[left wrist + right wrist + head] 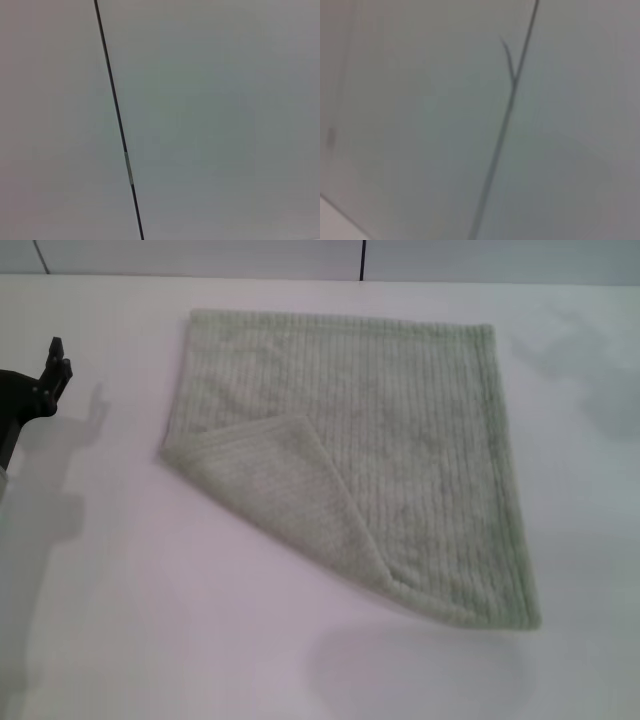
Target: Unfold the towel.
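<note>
The pale sage-green towel (400, 460) lies flat on the white table (120, 620) in the head view, right of the middle. Its near left corner (270, 480) is folded over onto the cloth as a triangular flap; the other corners lie flat. My left gripper (55, 365) shows at the far left edge, above the table and well apart from the towel, holding nothing. My right gripper is out of view. Both wrist views show only a plain grey surface with a thin dark seam (117, 125), not the towel.
A wall with dark vertical seams (361, 258) runs behind the table's far edge. Soft shadows lie on the table at the near side (420, 670) and far right (590, 370).
</note>
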Tool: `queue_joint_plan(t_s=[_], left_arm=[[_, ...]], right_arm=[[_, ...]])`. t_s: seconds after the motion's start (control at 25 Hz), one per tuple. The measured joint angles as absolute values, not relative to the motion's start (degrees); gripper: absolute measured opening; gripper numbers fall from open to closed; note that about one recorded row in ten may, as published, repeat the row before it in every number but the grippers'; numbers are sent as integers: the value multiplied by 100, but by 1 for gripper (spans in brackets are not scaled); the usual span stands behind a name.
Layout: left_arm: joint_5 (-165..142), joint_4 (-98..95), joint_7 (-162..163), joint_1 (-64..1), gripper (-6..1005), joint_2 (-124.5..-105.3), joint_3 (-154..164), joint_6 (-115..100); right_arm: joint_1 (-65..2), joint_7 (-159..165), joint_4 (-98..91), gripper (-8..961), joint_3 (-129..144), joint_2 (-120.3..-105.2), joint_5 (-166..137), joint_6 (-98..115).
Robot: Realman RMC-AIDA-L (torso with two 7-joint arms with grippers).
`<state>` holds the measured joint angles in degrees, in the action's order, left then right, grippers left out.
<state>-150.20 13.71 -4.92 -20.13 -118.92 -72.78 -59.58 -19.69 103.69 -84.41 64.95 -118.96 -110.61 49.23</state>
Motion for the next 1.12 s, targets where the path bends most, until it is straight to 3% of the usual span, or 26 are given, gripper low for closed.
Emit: queue_joint_plan(t_s=[0.28, 0.72, 1.12], left_arm=[[-15020, 1348, -492, -2042, 799, -11891, -7284, -5939], [-15011, 1345, -484, -2045, 795, -11891, -7366, -5906], [-15011, 1407, -483, -2052, 791, -11883, -7365, -5908]], right_arm=[[-1900, 9630, -8379, 802, 7454, -11902, -10984, 3215], [-1905, 9556, -7936, 801, 7508, -11918, -10348, 3670], [-1514, 9316, -8025, 800, 7514, -11898, -9318, 3712]])
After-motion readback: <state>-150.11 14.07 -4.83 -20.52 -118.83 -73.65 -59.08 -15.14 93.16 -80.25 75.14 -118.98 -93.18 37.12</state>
